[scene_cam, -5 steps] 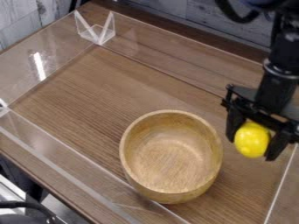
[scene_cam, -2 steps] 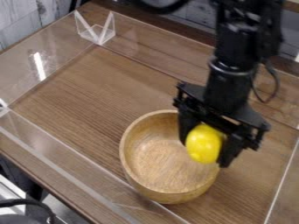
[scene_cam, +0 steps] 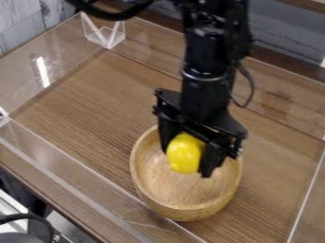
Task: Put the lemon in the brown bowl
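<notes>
Lemon (scene_cam: 185, 154) gripped betw. the jaws of the black gripper (scene_cam: 188, 158), hanging over the brown bowl (scene_cam: 155, 190), approx. at its 12 o'clock inner side; wood-grain surface (scene_cam: 108, 90) below.

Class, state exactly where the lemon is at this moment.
The lemon is held between the gripper fingers, over the inside of the brown bowl, lower centre of the camera view.

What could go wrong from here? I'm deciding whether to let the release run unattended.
The tool holds the lemon above the brown bowl, not resting in it. Released from there, the roundish fruit might bounce or roll on the shallow inside and over the rim. Descending further, the fingers might strike the wood.
</notes>
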`<move>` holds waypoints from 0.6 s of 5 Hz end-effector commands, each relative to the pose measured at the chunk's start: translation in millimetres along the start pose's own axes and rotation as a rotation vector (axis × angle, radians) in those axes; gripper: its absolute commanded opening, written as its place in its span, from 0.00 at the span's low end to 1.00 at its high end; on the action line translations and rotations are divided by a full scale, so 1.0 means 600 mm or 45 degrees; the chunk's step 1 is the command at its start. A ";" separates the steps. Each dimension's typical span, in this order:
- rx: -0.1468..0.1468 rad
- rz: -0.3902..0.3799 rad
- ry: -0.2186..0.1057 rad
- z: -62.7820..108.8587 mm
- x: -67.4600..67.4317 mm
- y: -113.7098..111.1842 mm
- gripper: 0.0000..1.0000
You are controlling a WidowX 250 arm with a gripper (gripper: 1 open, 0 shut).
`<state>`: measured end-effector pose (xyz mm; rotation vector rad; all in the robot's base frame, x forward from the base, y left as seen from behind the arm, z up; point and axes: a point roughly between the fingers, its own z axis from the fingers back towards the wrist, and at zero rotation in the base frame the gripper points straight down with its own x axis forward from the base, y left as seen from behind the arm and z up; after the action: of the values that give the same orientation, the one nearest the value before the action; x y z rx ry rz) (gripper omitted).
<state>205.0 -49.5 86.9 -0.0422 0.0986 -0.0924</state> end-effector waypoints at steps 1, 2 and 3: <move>-0.001 -0.007 -0.070 0.006 0.004 -0.001 0.00; -0.008 -0.014 -0.073 0.002 0.002 -0.002 0.00; -0.016 -0.018 -0.077 0.000 0.003 -0.003 1.00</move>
<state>201.5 -50.5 77.5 -0.0525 0.0856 -0.1013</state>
